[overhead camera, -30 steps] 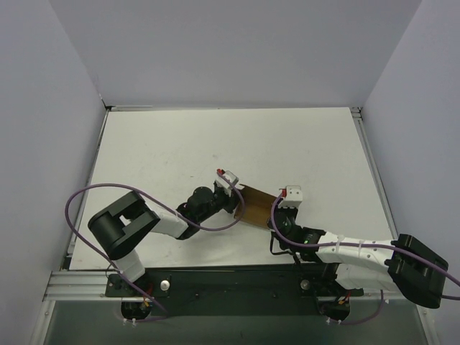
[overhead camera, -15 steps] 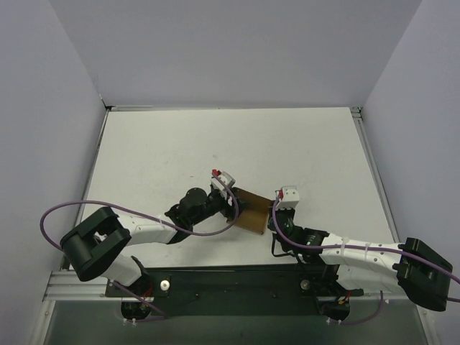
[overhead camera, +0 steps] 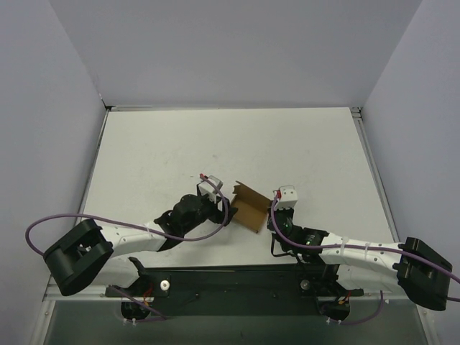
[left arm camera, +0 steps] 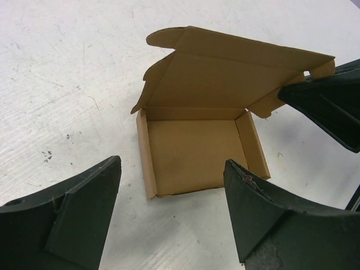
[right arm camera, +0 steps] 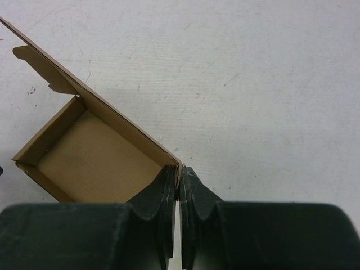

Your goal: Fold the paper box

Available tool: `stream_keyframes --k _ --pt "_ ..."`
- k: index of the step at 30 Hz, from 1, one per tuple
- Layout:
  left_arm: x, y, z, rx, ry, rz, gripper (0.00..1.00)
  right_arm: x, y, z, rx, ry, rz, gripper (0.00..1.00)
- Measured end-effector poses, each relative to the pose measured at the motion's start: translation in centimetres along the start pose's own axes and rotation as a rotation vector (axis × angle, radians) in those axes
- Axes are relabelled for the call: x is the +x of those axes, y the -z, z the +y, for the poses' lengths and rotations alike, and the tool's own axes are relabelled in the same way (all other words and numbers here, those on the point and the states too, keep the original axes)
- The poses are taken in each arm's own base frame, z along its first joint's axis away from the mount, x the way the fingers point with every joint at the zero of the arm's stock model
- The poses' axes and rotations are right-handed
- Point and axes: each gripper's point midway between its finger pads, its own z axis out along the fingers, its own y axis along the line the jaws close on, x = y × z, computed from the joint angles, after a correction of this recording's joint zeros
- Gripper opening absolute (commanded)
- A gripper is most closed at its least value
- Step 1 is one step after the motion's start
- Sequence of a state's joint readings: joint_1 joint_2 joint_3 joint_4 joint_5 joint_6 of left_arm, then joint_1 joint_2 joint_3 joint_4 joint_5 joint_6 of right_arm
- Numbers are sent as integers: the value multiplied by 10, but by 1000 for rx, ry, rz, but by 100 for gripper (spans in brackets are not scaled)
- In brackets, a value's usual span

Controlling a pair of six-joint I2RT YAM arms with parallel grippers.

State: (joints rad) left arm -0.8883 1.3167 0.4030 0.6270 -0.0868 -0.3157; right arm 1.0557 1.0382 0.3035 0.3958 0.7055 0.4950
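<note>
The paper box (overhead camera: 248, 207) is a brown cardboard tray lying on the white table, with low side walls and its lid panel standing up at the back. In the left wrist view the paper box (left arm camera: 197, 146) lies just beyond my left gripper (left arm camera: 171, 163), which is open and holds nothing. My left gripper (overhead camera: 224, 206) sits to the box's left, apart from it. My right gripper (right arm camera: 180, 171) is shut on the corner of the upright panel of the paper box (right arm camera: 90, 152). Seen from above, my right gripper (overhead camera: 272, 217) is at the box's right edge.
The white table (overhead camera: 165, 144) is walled by pale panels on three sides. Purple cables loop over both arms. The black mounting rail (overhead camera: 230, 282) runs along the near edge.
My left gripper has opened, let go of the box and drawn back to the left. The box's lid panel now stands up. The right gripper has stayed shut at the box's right edge.
</note>
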Motion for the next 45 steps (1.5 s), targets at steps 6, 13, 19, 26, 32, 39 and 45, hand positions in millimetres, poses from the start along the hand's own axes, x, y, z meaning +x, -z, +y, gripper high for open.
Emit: stream_keyframes --k 6,13,19,26,32,39,45 --pt "6 -1 3 -17 12 20 68 0 0 0 -2 5 3 0" --pt "29 -23 8 -35 -13 118 53 0 1 3 -11 8 4 0" --pt "32 -33 14 -53 -22 140 42 0 1 4 -16 15 7 0" --pt "32 -40 21 -79 -43 155 39 1 1 3 -15 22 9 0" --pt "44 -39 26 -95 -50 192 33 0 0 5 -16 23 12 0" --pt "52 -39 31 -116 -53 214 18 -2 0 8 -19 34 17 0" --pt "57 -41 32 -145 -35 219 14 -8 -1 14 -17 30 28 0"
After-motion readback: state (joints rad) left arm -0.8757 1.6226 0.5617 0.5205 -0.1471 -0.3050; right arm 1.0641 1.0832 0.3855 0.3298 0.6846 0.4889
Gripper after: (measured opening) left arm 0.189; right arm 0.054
